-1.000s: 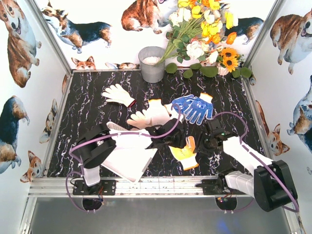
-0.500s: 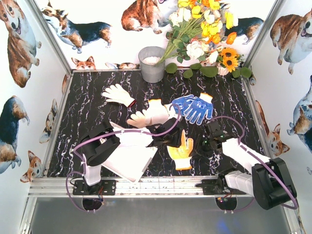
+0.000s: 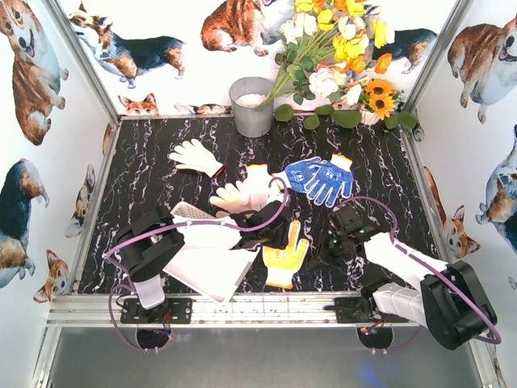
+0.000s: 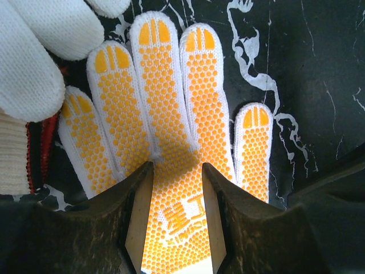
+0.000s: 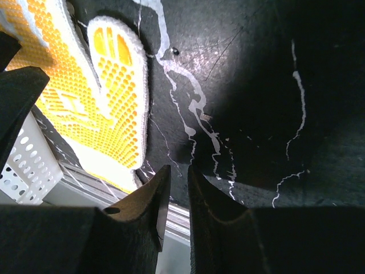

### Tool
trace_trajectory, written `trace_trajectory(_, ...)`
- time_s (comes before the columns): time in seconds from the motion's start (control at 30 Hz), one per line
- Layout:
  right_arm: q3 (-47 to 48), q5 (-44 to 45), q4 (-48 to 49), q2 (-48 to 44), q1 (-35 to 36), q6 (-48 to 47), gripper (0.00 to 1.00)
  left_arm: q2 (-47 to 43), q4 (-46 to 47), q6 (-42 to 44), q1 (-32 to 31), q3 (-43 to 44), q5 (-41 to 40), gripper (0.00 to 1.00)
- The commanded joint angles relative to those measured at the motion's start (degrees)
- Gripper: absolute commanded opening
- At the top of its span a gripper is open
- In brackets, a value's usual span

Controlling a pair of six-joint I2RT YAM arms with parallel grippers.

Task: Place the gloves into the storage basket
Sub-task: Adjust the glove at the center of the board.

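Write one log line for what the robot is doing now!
left end effector: shut on yellow-dotted glove | right end effector: nearly shut, holding nothing | storage basket: no glove visible inside

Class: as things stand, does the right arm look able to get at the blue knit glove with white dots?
Probably yes. The blue knit glove with white dots lies uncovered on the table just beyond the right arm's fingers, which hold nothing, with nothing between them.

The overhead view is bright, evenly lit and sharp, with faint sheen on the black marbled table (image 3: 145, 194). Both wrist views are close and darker at their lower edges, the fingers (image 4: 85, 228) in shadow. The right wrist view looks dim, perhaps slightly soft.
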Motion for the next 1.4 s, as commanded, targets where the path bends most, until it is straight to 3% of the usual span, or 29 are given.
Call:
trace_trajectory(0.0,0.7,0.1,1.9,0.1,1.6,1.6,0.22,-1.1,-0.9,-0.1,0.1,-1.9,0.6,0.35)
trace_trajectory(0.3,1.1,-3.3,5.6,-1.7,2.1,5.1,0.38,-3.0,1.3,-2.4,-0.9,-5.1,1.8,0.35)
trace_trajectory(0.63,1.0,-3.5,14.9,6.1,4.2,9.0,0.39,-3.3,1.2,-2.3,-1.2,-4.8,1.8,0.36)
trace_trajectory(0.77,1.2,-1.2,15.2,8.3,4.3,8.2,0.3,-3.4,0.6,-1.5,-1.2,-4.3,2.5,0.36)
trace_trajectory(0.93,4.3,6.3,8.4,8.0,4.3,5.0,0.15,-3.8,-0.3,-0.8,-1.2,-3.4,4.0,0.36)
trace_trajectory(1.17,5.8,10.3,3.1,6.9,4.3,2.2,0.13,-5.1,0.5,-1.2,-1.2,-3.1,3.2,0.36)
trace_trajectory(1.27,6.0,9.3,3.0,6.6,4.3,2.0,0.18,-6.0,0.5,-0.7,-1.2,-1.5,2.9,0.45)
trace_trajectory(1.37,7.3,9.6,1.1,4.2,4.3,1.5,0.3,-7.0,-1.6,1.1,-1.1,1.9,0.7,0.6)
